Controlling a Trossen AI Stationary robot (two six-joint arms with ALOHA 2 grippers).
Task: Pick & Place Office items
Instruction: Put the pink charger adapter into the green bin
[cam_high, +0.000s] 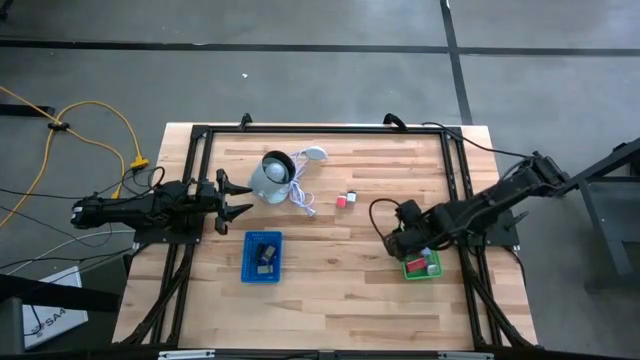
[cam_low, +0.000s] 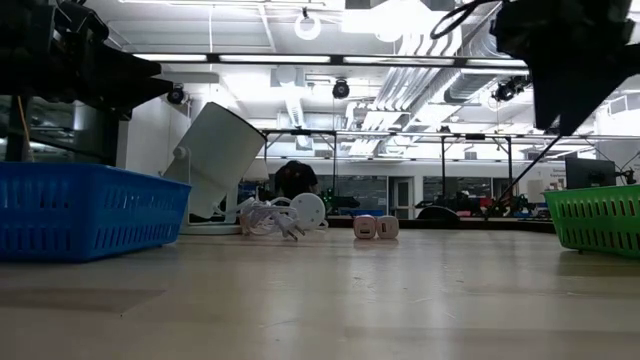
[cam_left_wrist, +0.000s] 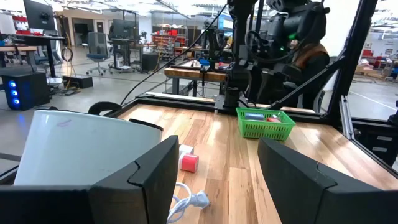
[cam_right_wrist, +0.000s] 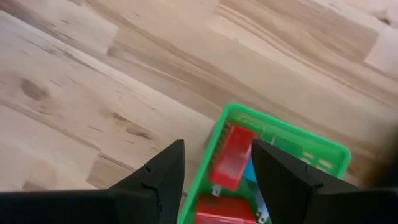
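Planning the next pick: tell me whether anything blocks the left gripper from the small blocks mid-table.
The grey-white round object with its white cord lies right ahead of the left gripper, between it and the red and white blocks.

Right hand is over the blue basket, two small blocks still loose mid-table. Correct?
Not quite. In the high view the right hand is over the green basket, not the blue basket. The two small blocks are loose mid-table.
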